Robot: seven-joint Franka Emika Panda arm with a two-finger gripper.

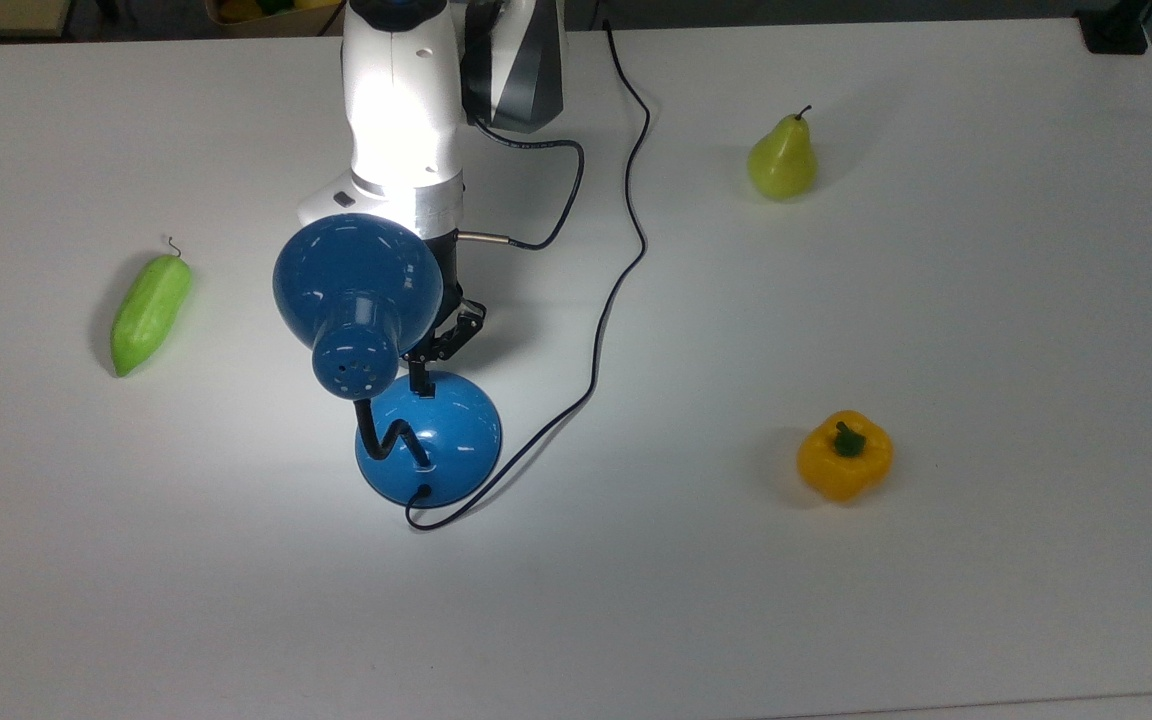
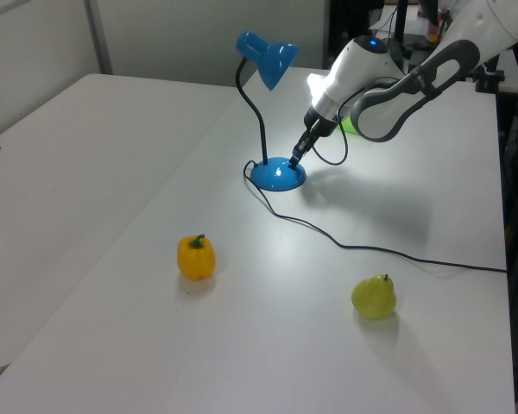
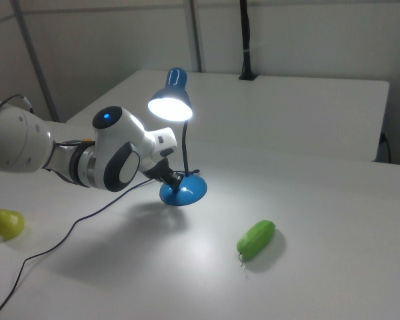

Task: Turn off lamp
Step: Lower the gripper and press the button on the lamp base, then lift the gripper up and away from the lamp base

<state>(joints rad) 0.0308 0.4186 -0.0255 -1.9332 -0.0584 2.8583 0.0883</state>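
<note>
Reaching under the lit shade, the gripper [image 1: 423, 372] sets its narrowed, empty fingertips on the switch atop the base [image 1: 446, 430] of the lamp [image 2: 268, 65], mid-table, angled low to press it off.

One lamp [image 1: 428, 436], lit, near table centre. One pear [image 1: 782, 158] at 2 o'clock. One yellow bell pepper [image 1: 844, 455] at 4 o'clock. One green cucumber-like vegetable [image 1: 150, 310] at 9 o'clock. One robot arm [image 1: 404, 110] at 12 o'clock.
</note>
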